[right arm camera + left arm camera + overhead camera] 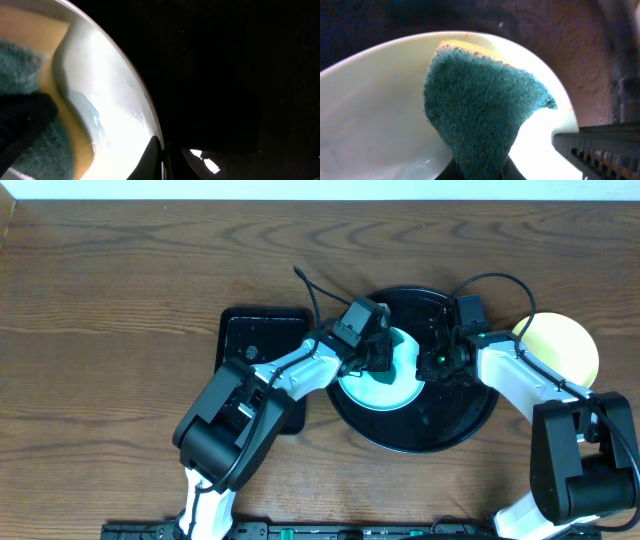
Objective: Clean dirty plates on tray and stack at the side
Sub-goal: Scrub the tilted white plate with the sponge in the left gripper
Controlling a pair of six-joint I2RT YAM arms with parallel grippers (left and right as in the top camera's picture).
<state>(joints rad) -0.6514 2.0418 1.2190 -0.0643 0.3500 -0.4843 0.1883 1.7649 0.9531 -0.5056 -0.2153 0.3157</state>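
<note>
The round tray (470, 415) is the landmark here. Inside it, toward its left half, lies a pale blue-white plate (385, 392), but both arms cover much of it from above, so its centre cannot be checked for marks. The left gripper (378, 358) is over this plate and is clenched on a sponge (480, 115). In the left wrist view the rough blue-green face of the sponge fills the middle and a thin yellow layer shows along its top edge. The fingers themselves are almost fully hidden behind it. The right gripper (432, 363) is at the right edge of the same plate, still inside the round tray. In the right wrist view its dark fingers are closed on the plate rim, but they are cut off at the bottom edge and the right half of that view is nearly black.

A yellow plate (565, 345) lies on the table (100, 300) just right of the round tray, its lower part hidden by the right arm. A rectangular tray (255, 335) lies just left of the round tray, partly under the left arm.
</note>
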